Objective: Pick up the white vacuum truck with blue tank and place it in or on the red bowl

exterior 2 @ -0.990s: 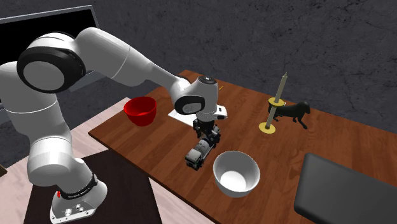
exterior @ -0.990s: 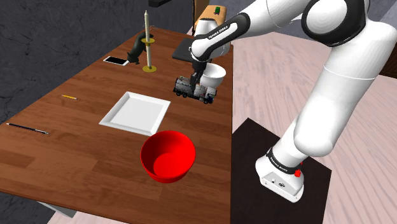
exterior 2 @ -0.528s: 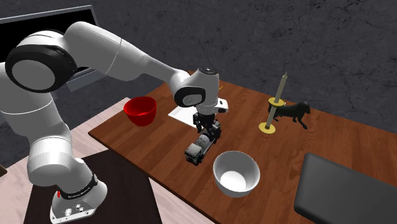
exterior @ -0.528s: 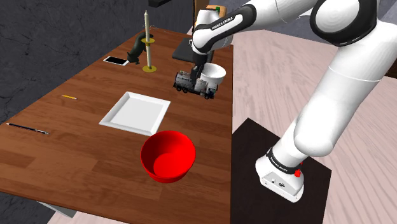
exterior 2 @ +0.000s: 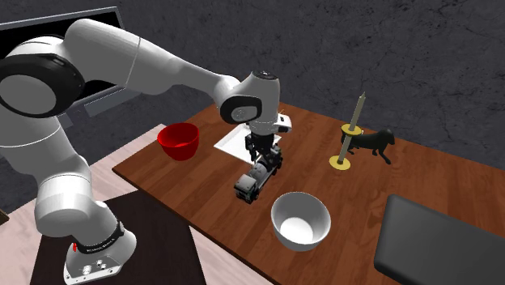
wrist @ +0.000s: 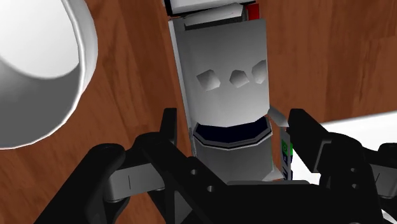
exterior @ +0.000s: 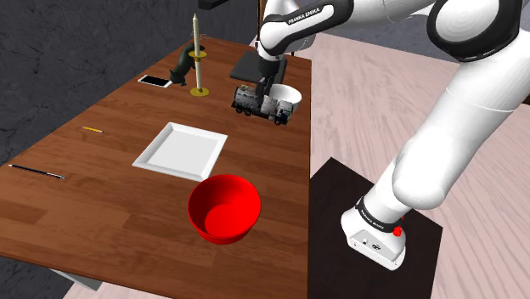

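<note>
Shoulder view: grips the white truck (exterior: 276, 109) in the claw (exterior: 262, 92), above the desk (exterior: 110, 187) just beside the white bowl (exterior: 292, 91), well apart from the red bowl (exterior: 223, 208); held near one end, may pivot or slip out during the carry.

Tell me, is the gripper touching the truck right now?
Touching. In the wrist view the gripper has its two black fingers pressed against both sides of the truck, clasping it with no gap showing.
</note>
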Action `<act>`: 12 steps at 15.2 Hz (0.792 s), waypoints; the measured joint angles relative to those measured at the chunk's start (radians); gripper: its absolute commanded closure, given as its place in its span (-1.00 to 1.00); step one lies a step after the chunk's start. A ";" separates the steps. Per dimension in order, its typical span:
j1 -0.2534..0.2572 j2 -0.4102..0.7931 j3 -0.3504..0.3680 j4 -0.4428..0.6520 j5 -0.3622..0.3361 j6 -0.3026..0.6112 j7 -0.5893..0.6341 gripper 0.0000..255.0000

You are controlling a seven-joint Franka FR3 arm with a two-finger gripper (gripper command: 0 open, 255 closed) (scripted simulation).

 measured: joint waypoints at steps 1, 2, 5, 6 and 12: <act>0.000 -0.008 0.000 0.004 -0.002 -0.012 0.000 1.00; 0.000 -0.013 -0.001 0.014 -0.003 -0.026 0.001 1.00; 0.000 -0.026 -0.001 0.039 -0.006 -0.064 0.002 1.00; -0.001 -0.030 -0.002 0.044 -0.007 -0.074 0.002 1.00; 0.001 -0.060 -0.001 0.092 -0.014 -0.151 0.008 1.00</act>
